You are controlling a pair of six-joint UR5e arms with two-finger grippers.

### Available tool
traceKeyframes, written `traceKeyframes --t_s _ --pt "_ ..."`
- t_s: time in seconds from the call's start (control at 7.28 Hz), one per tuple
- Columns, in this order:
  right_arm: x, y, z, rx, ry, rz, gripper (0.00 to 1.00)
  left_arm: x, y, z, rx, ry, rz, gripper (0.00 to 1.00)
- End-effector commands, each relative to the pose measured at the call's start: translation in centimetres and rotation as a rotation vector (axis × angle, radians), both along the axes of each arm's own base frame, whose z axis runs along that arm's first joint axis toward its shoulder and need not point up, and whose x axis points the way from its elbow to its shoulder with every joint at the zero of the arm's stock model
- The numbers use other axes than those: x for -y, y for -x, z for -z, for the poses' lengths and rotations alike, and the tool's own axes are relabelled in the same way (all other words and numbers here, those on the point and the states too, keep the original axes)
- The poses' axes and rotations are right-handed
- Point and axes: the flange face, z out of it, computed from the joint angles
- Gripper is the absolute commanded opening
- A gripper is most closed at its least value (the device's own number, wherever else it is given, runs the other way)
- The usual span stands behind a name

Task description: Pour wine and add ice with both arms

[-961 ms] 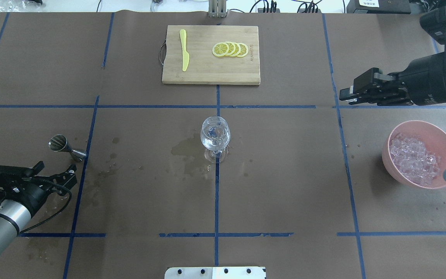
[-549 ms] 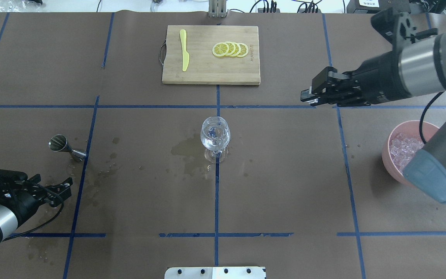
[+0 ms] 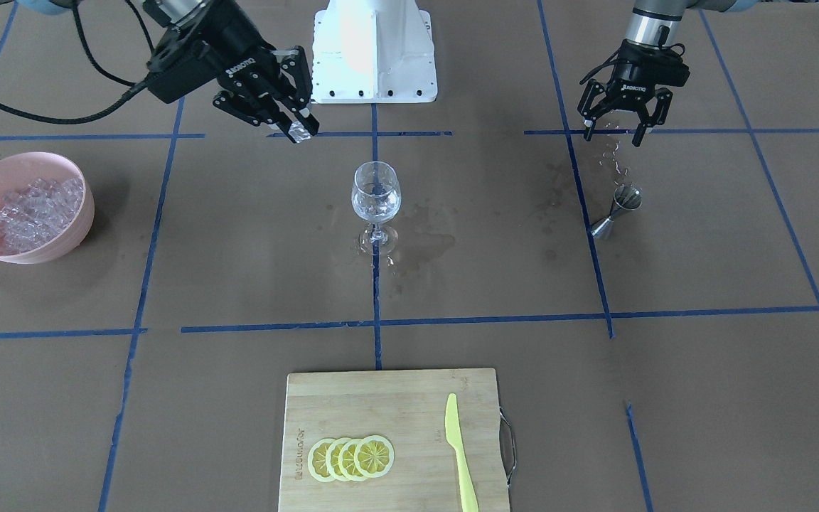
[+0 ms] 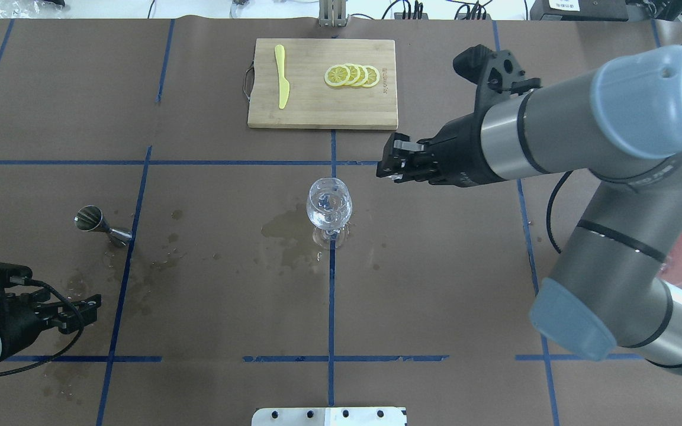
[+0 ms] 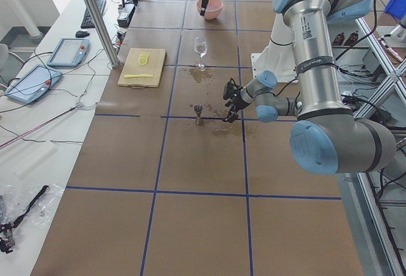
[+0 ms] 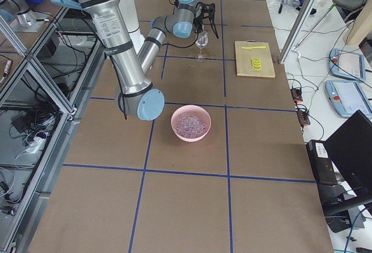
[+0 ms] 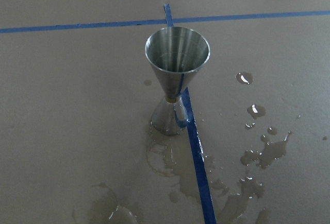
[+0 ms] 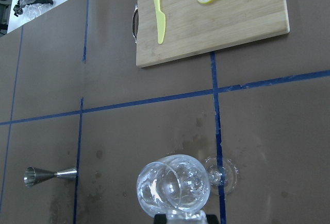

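We have one ice cube (image 3: 302, 133) pinched in our closed right gripper (image 3: 298, 128), short of the glass (image 3: 376, 193) at the table's middle, left gripper (image 3: 616, 129) spread empty by the robot-side edge; letting go early could bounce it off the rim.

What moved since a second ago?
The right gripper, shut on an ice cube, swung from near the pink bowl to beside the wine glass. The open left gripper backed away from the jigger. Glass, jigger and cutting board stayed put.
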Motion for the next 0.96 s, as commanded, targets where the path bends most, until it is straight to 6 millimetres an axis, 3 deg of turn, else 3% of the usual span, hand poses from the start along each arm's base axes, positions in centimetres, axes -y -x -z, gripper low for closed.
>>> traceKeyframes --t_s 0.0,0.41,0.82 --pt "-0.8 4.4 1.2 -0.020 -0.009 -0.008 0.00 1.1 2.3 3.4 0.011 0.025 -0.052 1.00" --pt "0.8 9.0 1.9 -0.059 0.001 -0.023 0.00 2.3 4.1 4.6 0.015 0.020 -0.072 1.00" --pt "1.5 10.1 2.0 -0.070 0.007 -0.025 0.00 2.6 4.8 5.4 0.022 0.039 -0.072 1.00"
